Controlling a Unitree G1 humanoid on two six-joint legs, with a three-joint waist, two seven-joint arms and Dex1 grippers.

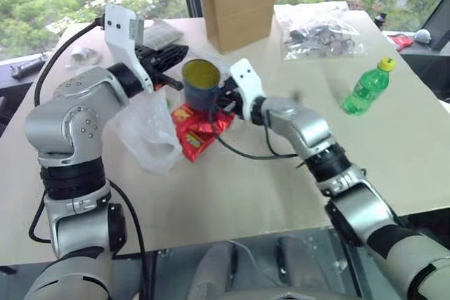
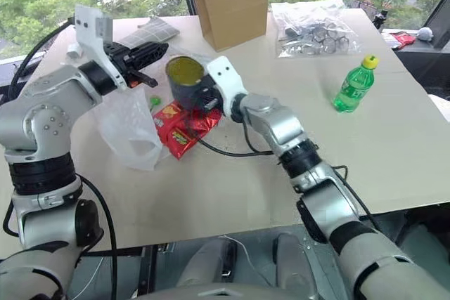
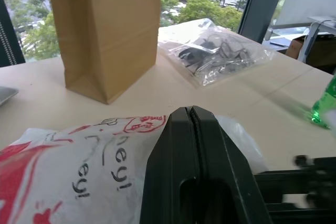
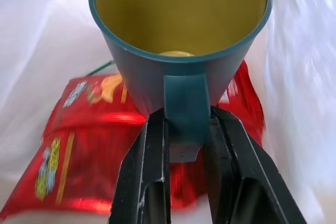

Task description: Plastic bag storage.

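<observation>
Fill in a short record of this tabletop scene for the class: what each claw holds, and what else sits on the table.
left claw: shut, pinching the plastic bag and holding it lifted
right claw: shut on the handle of the teal cup, yellow inside
under the cup: red snack packet lying at the bag's mouth
table: light wooden top
back centre: brown paper bag, upright
back right: clear bag of small dark parts
right side: green bottle with yellow cap
</observation>
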